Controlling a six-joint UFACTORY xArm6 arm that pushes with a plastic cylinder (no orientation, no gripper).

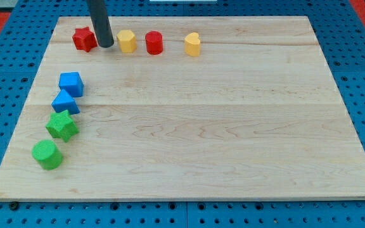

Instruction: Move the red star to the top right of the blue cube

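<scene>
The red star (83, 39) lies near the view's top left of the wooden board. My tip (106, 45) stands just to the right of it, touching or almost touching its right side, between it and a yellow hexagonal block (127, 41). The blue cube (71, 83) sits lower down at the view's left, below the red star. A second blue block (64, 102), more wedge-shaped, lies just below the cube.
A red cylinder (154, 42) and a yellow heart-like block (192, 44) continue the top row to the right. A green star-like block (62, 125) and a green cylinder (47, 154) lie below the blue blocks. The board (208, 126) rests on blue pegboard.
</scene>
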